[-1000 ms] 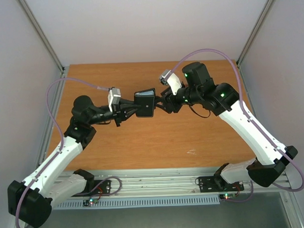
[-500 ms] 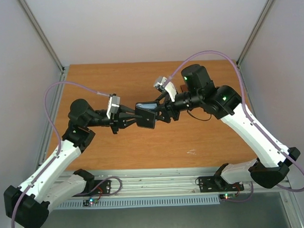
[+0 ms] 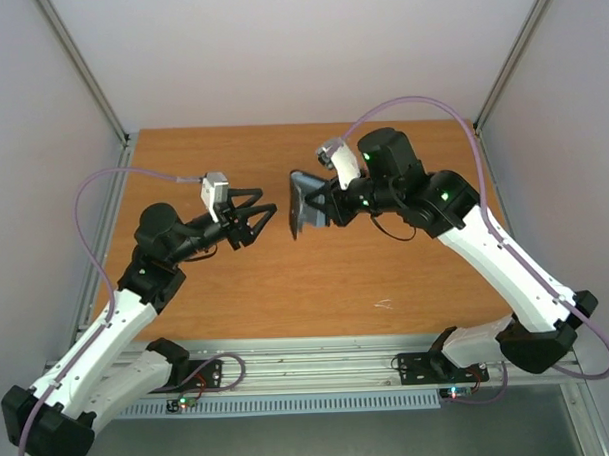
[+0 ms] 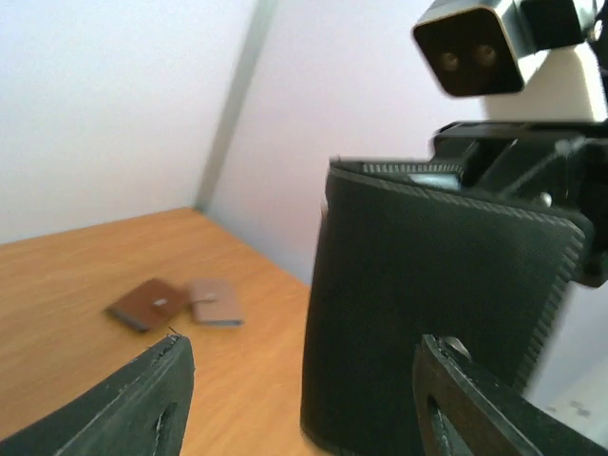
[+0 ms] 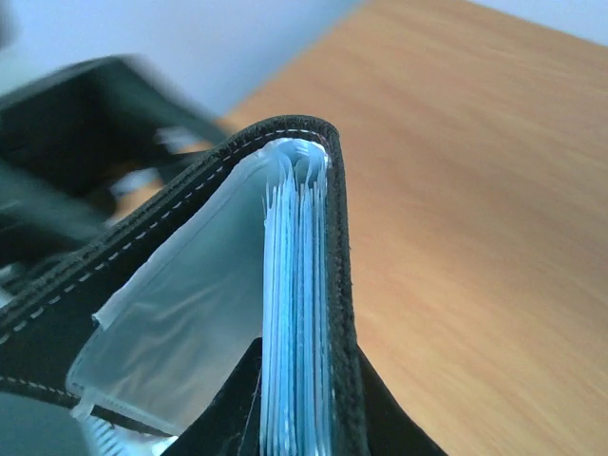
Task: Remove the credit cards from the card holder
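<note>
Two changes: left gripper [image 3: 265, 219] released card holder [image 3: 302, 202], right gripper [image 3: 322, 205] clamped it.

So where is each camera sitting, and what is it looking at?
Top: above, behind the bases, looking down at the table; left arm and right arm show.
Left wrist: on the left arm, facing the card holder; open left pincer shows.
Right wrist: on the right arm, close on the card holder's blue lining; right pincer grips it.
Shared: all see the card holder.
</note>
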